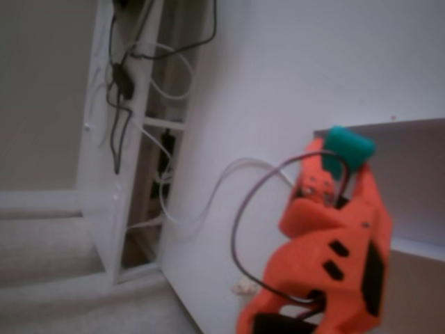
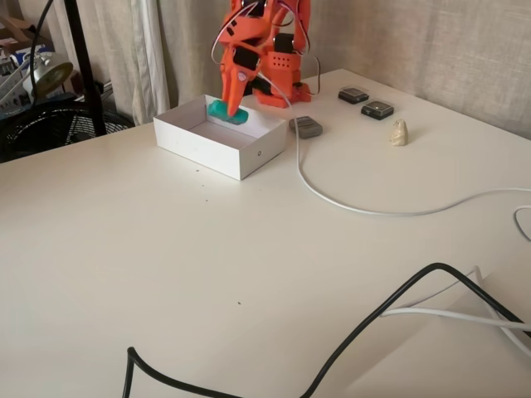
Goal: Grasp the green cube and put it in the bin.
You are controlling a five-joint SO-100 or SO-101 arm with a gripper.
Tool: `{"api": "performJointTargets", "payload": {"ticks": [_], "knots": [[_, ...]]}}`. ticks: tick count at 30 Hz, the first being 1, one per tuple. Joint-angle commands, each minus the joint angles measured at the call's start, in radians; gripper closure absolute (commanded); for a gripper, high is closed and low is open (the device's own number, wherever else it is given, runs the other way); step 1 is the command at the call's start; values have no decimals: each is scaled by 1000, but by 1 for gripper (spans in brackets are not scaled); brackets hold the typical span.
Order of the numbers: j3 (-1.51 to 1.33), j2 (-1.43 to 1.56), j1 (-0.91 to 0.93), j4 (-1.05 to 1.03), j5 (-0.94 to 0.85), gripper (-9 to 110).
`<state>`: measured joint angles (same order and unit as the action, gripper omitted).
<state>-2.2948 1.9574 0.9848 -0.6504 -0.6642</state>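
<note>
In a fixed view my orange gripper (image 2: 231,108) points down into the white bin (image 2: 217,152), shut on the green cube (image 2: 227,111). The cube hangs above the bin. In the other fixed view, seen close and tilted, the green cube (image 1: 351,145) sits at the tip of the gripper (image 1: 339,158), just over the bin's (image 1: 421,174) edge.
Right of the bin lies a grey device (image 2: 306,126) with a white cable (image 2: 373,211) running across the table. Two dark devices (image 2: 366,101) and a beige wad (image 2: 399,133) sit further right. A black cable (image 2: 390,308) crosses the front of the table.
</note>
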Motion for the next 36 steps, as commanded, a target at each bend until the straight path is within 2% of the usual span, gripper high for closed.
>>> {"api": "performJointTargets", "payload": {"ticks": [1, 5, 8, 13, 17, 21, 23, 25, 29, 33, 36], "knots": [[-55, 55, 12, -6, -8, 105], [-132, 75, 32, -6, -5, 69], [-135, 81, 34, -72, -5, 52], [-110, 155, -3, -189, 18, 51], [23, 176, -26, -433, 54, 51], [339, 190, -186, -818, 216, 51], [477, 201, -322, -891, 353, 51], [537, 232, -474, -825, 483, 55], [462, 342, -724, -503, 660, 59], [166, 546, -896, -255, 675, 59], [-118, 765, -956, -198, 624, 59]]}}
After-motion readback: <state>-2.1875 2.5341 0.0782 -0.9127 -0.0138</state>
